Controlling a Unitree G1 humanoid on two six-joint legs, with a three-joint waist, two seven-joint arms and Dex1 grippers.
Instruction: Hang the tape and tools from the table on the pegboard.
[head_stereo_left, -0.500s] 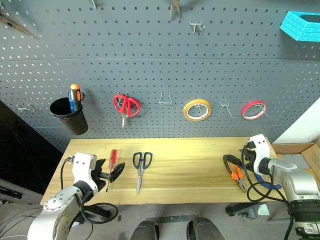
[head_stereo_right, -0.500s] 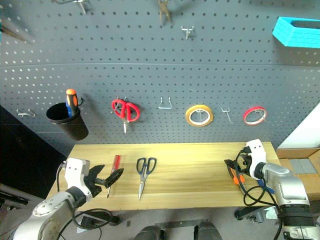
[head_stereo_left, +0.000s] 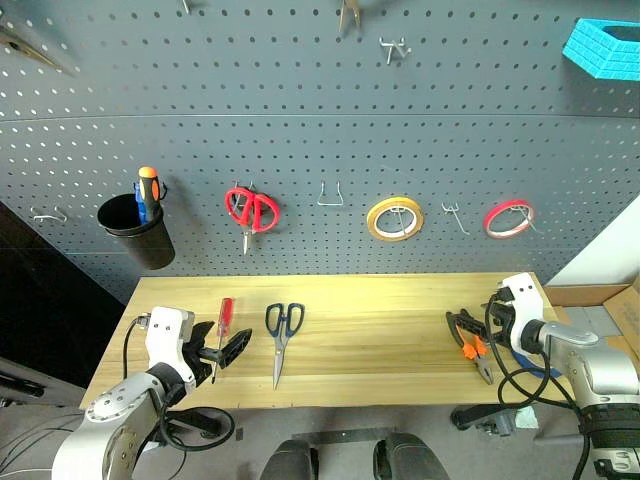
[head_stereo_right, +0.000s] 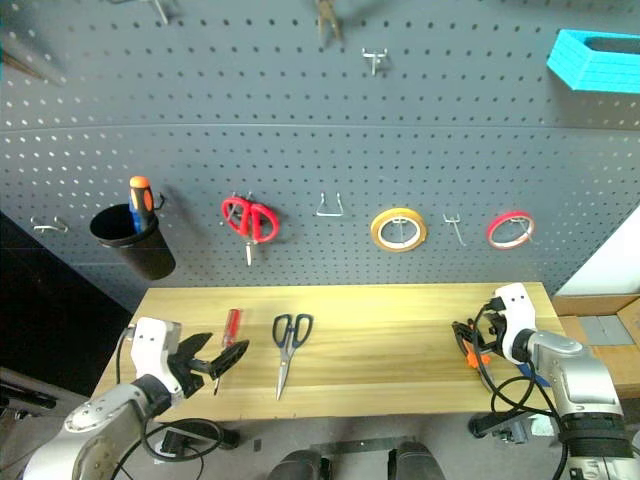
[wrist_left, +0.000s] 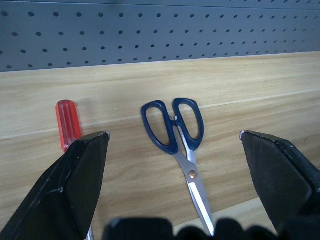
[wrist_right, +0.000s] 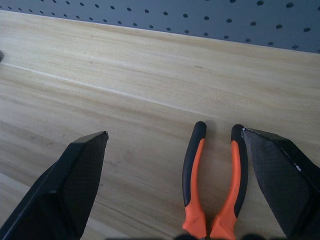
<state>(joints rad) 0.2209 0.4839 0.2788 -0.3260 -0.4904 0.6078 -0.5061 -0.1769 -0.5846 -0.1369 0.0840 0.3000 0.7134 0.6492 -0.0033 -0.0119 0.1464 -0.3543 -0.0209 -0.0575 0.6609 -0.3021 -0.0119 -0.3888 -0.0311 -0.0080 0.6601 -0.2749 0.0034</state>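
On the light wood table (head_stereo_left: 380, 345) lie a red-handled screwdriver (head_stereo_left: 225, 314), dark blue scissors (head_stereo_left: 283, 326) and orange-and-black pliers (head_stereo_left: 468, 341). The blue tape (head_stereo_left: 540, 369) peeks out at the table's right end, mostly hidden behind my right arm. My left gripper (head_stereo_left: 222, 348) is open at the near left edge, just in front of the screwdriver (wrist_left: 67, 122), with the scissors (wrist_left: 175, 127) ahead between its fingers. My right gripper (wrist_right: 174, 132) is open and low, right next to the pliers (wrist_right: 195, 175). The dark grey pegboard (head_stereo_left: 300, 120) rises behind the table.
On the pegboard hang a black cup (head_stereo_left: 135, 232) holding an orange-and-blue screwdriver, red scissors (head_stereo_left: 250, 210), yellow tape (head_stereo_left: 394, 219), red tape (head_stereo_left: 508, 219) and a cyan basket (head_stereo_left: 605, 48). Bare hooks (head_stereo_left: 331, 195) (head_stereo_left: 454, 216) sit between them. A cardboard box (head_stereo_left: 600, 296) stands at right.
My right hand has not moved. The left gripper and the tools on the table have stayed in place.
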